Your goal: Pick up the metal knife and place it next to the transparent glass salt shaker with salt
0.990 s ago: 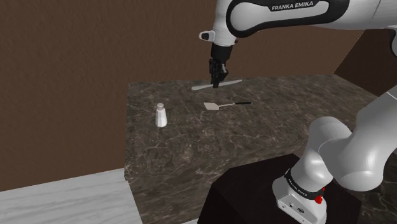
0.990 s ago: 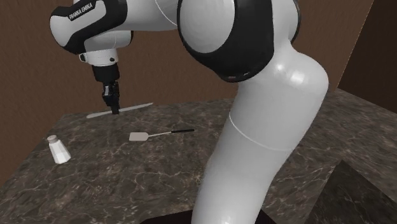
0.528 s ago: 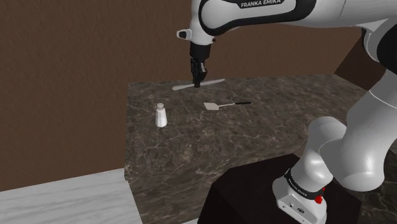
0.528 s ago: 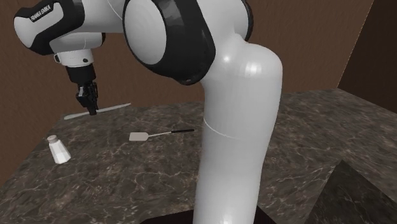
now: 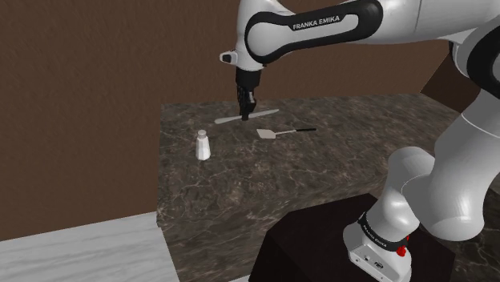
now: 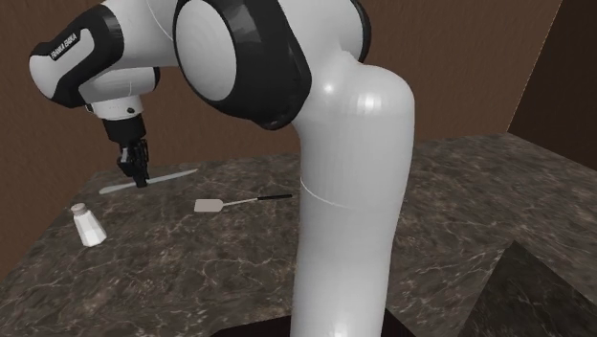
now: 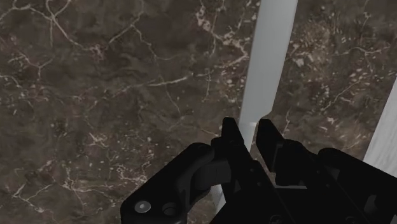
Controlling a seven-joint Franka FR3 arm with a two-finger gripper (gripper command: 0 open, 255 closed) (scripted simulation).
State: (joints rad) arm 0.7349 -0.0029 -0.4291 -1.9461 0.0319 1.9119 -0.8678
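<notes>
My gripper [image 5: 246, 109] is shut on the long pale grey knife [image 5: 264, 112] near its middle and holds it roughly level just over the back of the dark marble counter [image 5: 264, 176]. In the second exterior view the gripper [image 6: 141, 178] hangs straight down with the knife [image 6: 172, 176] sticking out on both sides. In the wrist view the knife [image 7: 270, 57] runs away from the gripper [image 7: 250, 137], clasped between the fingers [image 7: 231, 135]. The small pale salt shaker [image 5: 203, 145] [image 6: 88, 225] stands upright, apart from the knife, nearer the counter's front.
A spatula [image 5: 279, 131] [image 6: 225, 203] with a pale blade and thin black handle lies on the counter, to the shoulder view's right of the shaker. A brown wall [image 5: 96, 72] backs the counter. The counter's edge [image 5: 159, 168] drops off close to the shoulder view's left of the shaker. The stand [image 5: 320, 240] is at lower right.
The gripper has carried the knife toward the shoulder view's left and then lower, closer to the counter and to the shaker. Shaker and spatula have stayed put.
</notes>
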